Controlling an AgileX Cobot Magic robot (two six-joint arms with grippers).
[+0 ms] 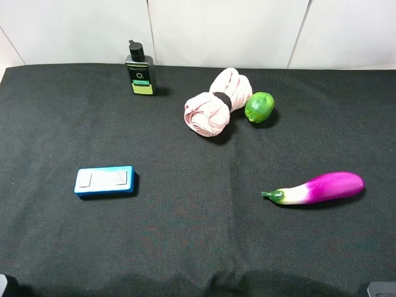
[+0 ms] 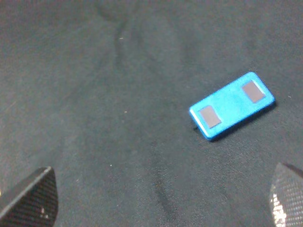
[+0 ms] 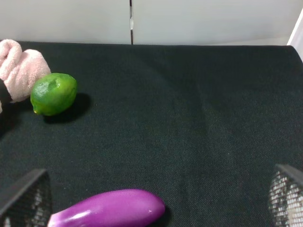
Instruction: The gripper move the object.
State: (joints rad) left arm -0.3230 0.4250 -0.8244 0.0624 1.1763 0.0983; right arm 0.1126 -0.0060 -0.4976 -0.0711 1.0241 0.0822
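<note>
From up high, the fluffy pale pink cloth bundle with a black band (image 1: 218, 101) sat on the black-clothed table (image 1: 185, 235), touching a green lime (image 1: 259, 107). Left end effector (image 2: 161, 198) gaped over a blue rectangular box (image 2: 231, 105). Right end effector (image 3: 156, 203) spread wide above a purple eggplant (image 3: 109, 208).

A worktop (image 1: 185, 241) covered edge to edge in a black, finely woven cloth fills nearly all of the high view, the fabric showing faint creases and soft folds in the left wrist view. Behind it stands a pale white wall (image 1: 223, 31) built of flat panels, with thin dark seams running between them, one upright and the others leaning slightly. The light is even and fairly soft, coming from above, so that only short, blurred shadows lie on the cloth and the wall looks flat and evenly bright.
</note>
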